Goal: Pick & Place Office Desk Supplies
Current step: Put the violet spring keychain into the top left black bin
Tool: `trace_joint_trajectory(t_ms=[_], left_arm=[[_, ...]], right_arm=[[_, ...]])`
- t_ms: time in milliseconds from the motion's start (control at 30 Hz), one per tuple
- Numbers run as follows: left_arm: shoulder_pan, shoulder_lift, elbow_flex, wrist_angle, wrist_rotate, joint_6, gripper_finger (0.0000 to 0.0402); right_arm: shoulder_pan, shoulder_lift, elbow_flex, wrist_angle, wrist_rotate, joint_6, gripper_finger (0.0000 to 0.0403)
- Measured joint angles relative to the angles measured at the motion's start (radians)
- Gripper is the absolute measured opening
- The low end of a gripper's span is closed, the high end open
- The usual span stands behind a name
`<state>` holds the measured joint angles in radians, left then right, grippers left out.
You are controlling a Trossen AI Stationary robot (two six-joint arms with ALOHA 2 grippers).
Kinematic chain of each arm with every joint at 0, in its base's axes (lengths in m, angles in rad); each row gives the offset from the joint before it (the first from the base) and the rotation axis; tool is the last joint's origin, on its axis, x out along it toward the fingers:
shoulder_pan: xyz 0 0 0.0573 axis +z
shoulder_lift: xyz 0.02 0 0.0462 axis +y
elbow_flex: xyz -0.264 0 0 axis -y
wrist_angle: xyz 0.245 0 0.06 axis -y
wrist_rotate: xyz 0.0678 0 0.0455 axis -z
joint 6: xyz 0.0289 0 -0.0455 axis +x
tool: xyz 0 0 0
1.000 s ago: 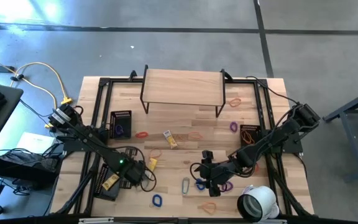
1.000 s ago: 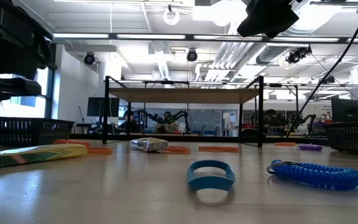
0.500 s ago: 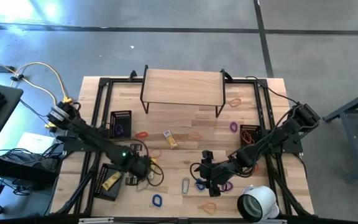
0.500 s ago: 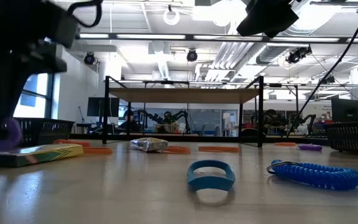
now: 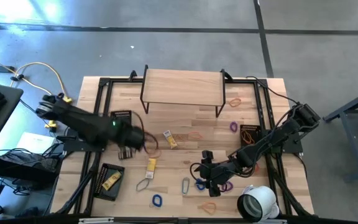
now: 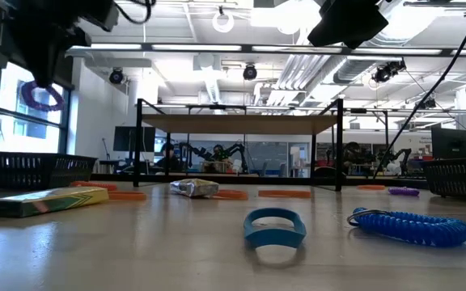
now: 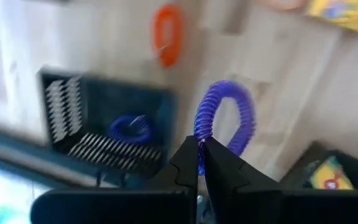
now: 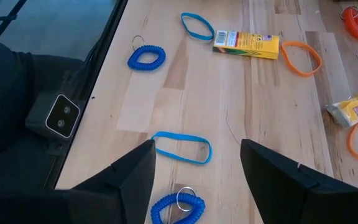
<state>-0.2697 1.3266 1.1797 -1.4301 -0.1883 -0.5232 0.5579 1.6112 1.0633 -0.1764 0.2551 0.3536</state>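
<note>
Left tool pinching purple coil loop (airborne); right tool agape

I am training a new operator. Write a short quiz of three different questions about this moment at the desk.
1. True or false: the left gripper is shut on the purple coil loop and holds it above the table.
2. Which is right about the right gripper?
A. It grips the blue band.
B. It is open over the blue band.
C. It holds the yellow box.
3. Fill in: the mesh basket under the left gripper already holds a ____ coil.

Key: 1 true; 2 B; 3 blue.
</note>
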Motion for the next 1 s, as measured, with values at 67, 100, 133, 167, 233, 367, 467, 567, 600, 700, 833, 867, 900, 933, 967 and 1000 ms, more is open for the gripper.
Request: trace_joint_trajectory(t_ms=[67,100,133,167,233,367,467,567,600,700,833,867,900,933,967,1000], left_arm=[[0.071,-0.027,0.000,-0.007,0.000,0.006,0.0006],[0.107,-0.040,-0.004,-0.006,0.000,0.016,0.0006],[0.146,-0.053,-0.011,-0.008,0.000,0.029,0.0006],[0.184,-0.065,-0.020,-0.011,0.000,0.043,0.0006],[0.263,-0.083,-0.041,-0.008,0.000,0.059,0.0006],[0.405,-0.106,-0.108,-0.004,0.000,0.095,0.0006],[0.484,-0.120,-0.176,0.040,0.005,0.121,0.0006],[0.536,-0.142,-0.240,0.123,0.054,0.182,0.0006],[0.550,-0.146,-0.257,0.150,0.068,0.196,0.0006],[0.584,-0.151,-0.293,0.193,0.081,0.215,0.0006],[0.601,-0.151,-0.334,0.226,0.081,0.204,0.0006],[0.601,-0.151,-0.346,0.227,0.084,0.199,0.0006],[0.601,-0.151,-0.355,0.227,0.082,0.192,0.0006],[0.601,-0.151,-0.362,0.231,0.082,0.186,0.0006],[0.601,-0.151,-0.367,0.235,0.081,0.181,0.0006],[0.601,-0.151,-0.369,0.235,0.081,0.176,0.0006]], right_arm=[[0.000,0.000,0.000,0.000,0.000,-0.003,0.0224],[0.000,0.000,0.000,0.000,0.000,-0.003,0.0224],[0.000,0.000,0.000,0.000,0.000,-0.003,0.0224],[0.000,0.000,0.000,0.000,0.000,-0.003,0.0224],[0.000,0.000,0.000,0.000,0.000,-0.003,0.0224],[0.002,0.000,0.000,0.000,0.000,-0.003,0.0224],[0.001,0.003,0.000,0.001,0.000,-0.003,0.0224],[0.002,0.017,-0.001,-0.001,-0.001,-0.001,0.0224],[0.005,0.018,-0.001,-0.004,-0.002,0.000,0.0224],[0.000,0.039,0.001,0.020,-0.005,0.006,0.0224],[-0.006,0.047,0.001,0.035,-0.027,0.005,0.0224],[-0.010,0.049,0.001,0.040,-0.029,0.004,0.0224],[-0.010,0.051,0.000,0.035,-0.030,0.003,0.0224],[-0.010,0.053,-0.001,0.033,-0.035,0.002,0.0224],[-0.011,0.053,-0.001,0.036,-0.044,0.001,0.0224],[-0.014,0.053,-0.001,0.040,-0.048,0.001,0.0224]])
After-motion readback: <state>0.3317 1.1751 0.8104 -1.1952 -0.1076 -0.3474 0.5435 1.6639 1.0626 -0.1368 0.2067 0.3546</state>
